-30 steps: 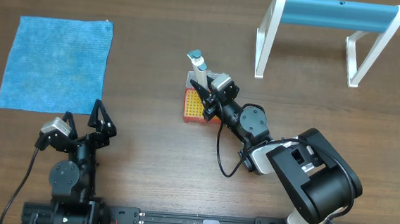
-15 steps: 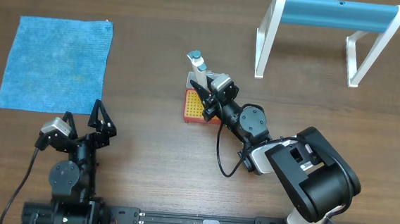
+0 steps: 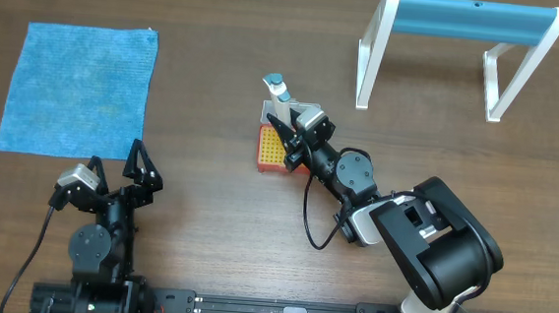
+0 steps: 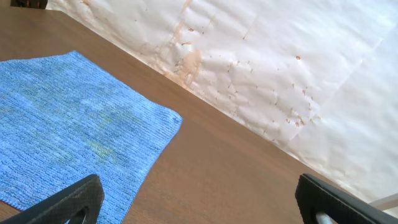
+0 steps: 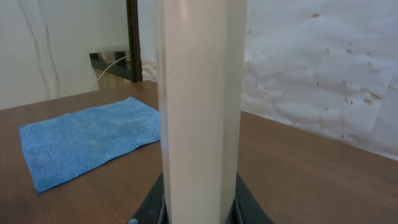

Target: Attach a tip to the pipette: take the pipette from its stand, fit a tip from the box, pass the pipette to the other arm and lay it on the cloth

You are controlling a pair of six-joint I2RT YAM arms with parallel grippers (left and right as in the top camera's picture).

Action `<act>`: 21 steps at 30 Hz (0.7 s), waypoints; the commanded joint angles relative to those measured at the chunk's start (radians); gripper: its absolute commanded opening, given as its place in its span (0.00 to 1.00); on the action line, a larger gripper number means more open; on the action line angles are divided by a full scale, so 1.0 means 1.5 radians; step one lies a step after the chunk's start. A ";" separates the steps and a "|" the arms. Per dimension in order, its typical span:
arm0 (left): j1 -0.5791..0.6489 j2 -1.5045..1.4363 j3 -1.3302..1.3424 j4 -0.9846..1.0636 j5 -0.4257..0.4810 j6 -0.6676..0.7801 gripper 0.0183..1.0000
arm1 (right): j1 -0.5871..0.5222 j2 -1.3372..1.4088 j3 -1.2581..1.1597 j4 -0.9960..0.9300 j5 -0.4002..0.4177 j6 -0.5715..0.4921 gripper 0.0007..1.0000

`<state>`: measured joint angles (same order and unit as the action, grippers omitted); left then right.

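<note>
The right claw (image 3: 281, 129) was clamped on the upright white plastic pipette (image 3: 279, 95) with a grey-blue cap, holding it over the small orange tip box (image 3: 270, 148) on the brown wooden worktop (image 3: 219, 34). The left claw (image 3: 117, 163) sat fingers apart near the square blue cloth (image 3: 77, 88). The white-legged, blue-barred stand (image 3: 466, 22) stood well apart.
</note>
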<state>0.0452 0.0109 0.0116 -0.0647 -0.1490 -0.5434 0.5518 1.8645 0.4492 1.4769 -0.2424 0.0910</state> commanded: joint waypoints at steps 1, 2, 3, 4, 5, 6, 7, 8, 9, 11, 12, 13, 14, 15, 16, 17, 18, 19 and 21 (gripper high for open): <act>0.000 -0.004 -0.004 0.001 0.002 0.005 1.00 | 0.001 0.077 -0.027 -0.008 -0.009 -0.012 0.08; 0.000 -0.004 -0.004 0.001 0.002 0.005 1.00 | 0.001 0.085 -0.028 -0.008 -0.009 -0.012 0.08; 0.000 -0.004 -0.004 0.001 0.002 0.005 1.00 | 0.001 0.087 -0.028 -0.008 -0.009 -0.012 0.08; 0.000 -0.004 -0.004 0.001 0.002 0.006 1.00 | 0.001 0.086 -0.028 -0.008 -0.009 -0.012 0.08; 0.000 -0.004 -0.004 0.001 0.002 0.005 1.00 | 0.000 0.083 -0.028 -0.008 -0.009 -0.012 0.08; 0.000 -0.004 -0.004 0.001 0.002 0.005 1.00 | -0.001 0.081 -0.028 -0.008 -0.009 -0.012 0.08; 0.000 -0.004 -0.004 0.001 0.002 0.005 1.00 | -0.001 0.079 -0.028 -0.008 -0.009 -0.012 0.08; 0.000 -0.004 -0.004 0.001 0.002 0.005 1.00 | -0.001 0.076 -0.028 -0.008 -0.009 -0.012 0.08; 0.000 -0.004 -0.004 0.001 0.002 0.005 1.00 | -0.001 0.071 -0.027 -0.008 -0.009 -0.012 0.08; 0.000 -0.004 -0.004 0.001 0.002 0.005 1.00 | -0.001 0.043 -0.022 -0.009 -0.009 -0.012 0.08; 0.000 -0.004 -0.004 0.001 0.002 0.005 1.00 | -0.001 0.027 -0.018 -0.009 -0.009 -0.012 0.08; 0.000 -0.004 -0.004 0.001 0.002 0.005 1.00 | -0.001 0.010 -0.012 -0.011 -0.009 -0.012 0.07; 0.000 -0.004 -0.004 0.001 0.002 0.005 1.00 | -0.003 -0.013 -0.004 -0.013 -0.009 -0.012 0.08; 0.000 -0.004 -0.004 0.001 0.002 0.005 1.00 | -0.005 -0.031 0.004 -0.018 -0.009 -0.012 0.08; 0.000 -0.004 -0.004 0.001 0.002 0.005 1.00 | -0.008 -0.050 0.015 -0.030 -0.009 -0.012 0.08; 0.000 -0.004 -0.004 0.001 0.002 0.005 1.00 | -0.013 -0.071 0.030 -0.050 -0.009 -0.012 0.08; 0.000 -0.004 -0.004 0.001 0.002 0.005 1.00 | -0.014 -0.087 0.043 -0.067 -0.009 -0.012 0.08; 0.000 -0.004 -0.004 0.001 0.002 0.005 1.00 | -0.016 -0.105 0.058 -0.083 -0.009 -0.012 0.08; 0.000 -0.004 -0.004 0.001 0.002 0.005 1.00 | -0.016 -0.138 0.086 -0.113 -0.009 -0.012 0.08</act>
<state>0.0452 0.0109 0.0116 -0.0647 -0.1490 -0.5434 0.5369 1.7512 0.4976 1.3273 -0.2504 0.0879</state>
